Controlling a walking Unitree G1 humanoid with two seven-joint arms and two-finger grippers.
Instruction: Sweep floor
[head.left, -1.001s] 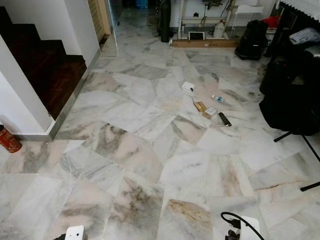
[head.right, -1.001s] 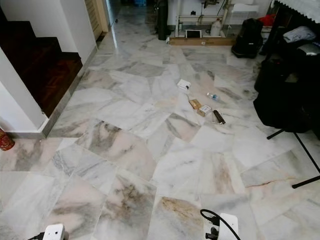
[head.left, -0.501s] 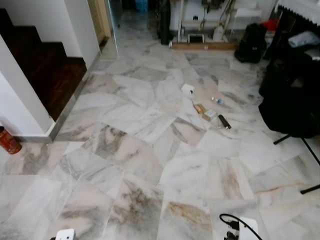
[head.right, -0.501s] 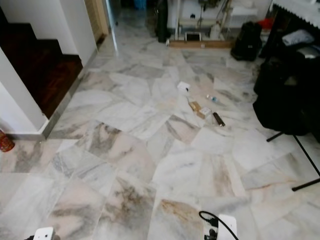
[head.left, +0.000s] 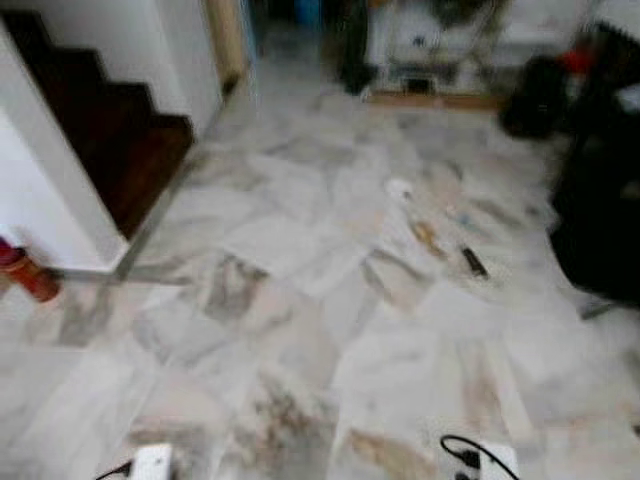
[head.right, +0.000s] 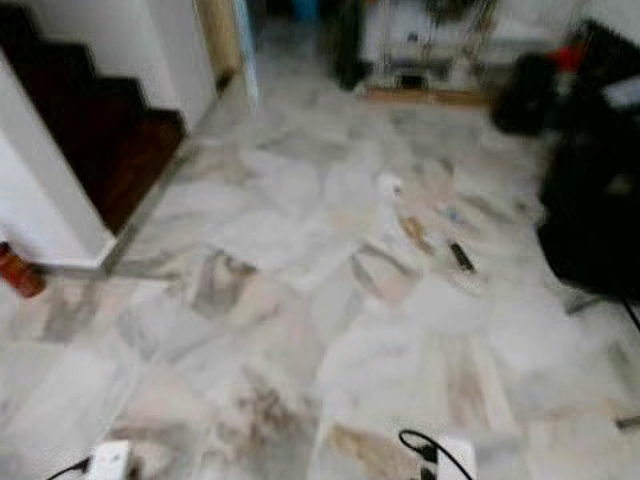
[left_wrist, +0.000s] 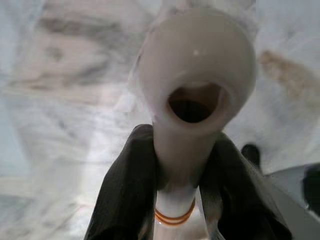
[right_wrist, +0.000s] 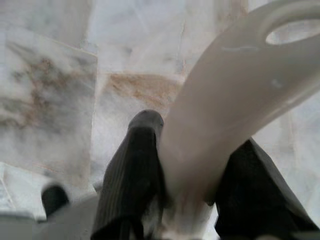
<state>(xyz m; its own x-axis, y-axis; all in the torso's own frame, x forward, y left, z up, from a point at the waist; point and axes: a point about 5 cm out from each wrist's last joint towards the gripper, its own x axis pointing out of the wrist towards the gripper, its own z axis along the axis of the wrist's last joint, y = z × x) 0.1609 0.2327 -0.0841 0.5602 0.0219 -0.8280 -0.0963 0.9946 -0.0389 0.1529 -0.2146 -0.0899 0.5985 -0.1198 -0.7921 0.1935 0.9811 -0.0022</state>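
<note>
White plastic handle with a hole (left_wrist: 195, 100) gripped tight in left jaws; curved white handle (right_wrist: 225, 115) gripped in right jaws (blurry marble floor (head.left: 300, 330) below).

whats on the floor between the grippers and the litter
Only bare marble floor lies between the litter and the grippers low in the eye views; blur could hide small bits.

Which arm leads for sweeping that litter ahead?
Probably right: both grippers hold white handles, left gripper and right gripper, but the litter lies ahead on the robot's right. Which handle is the broom, I can't tell.
</note>
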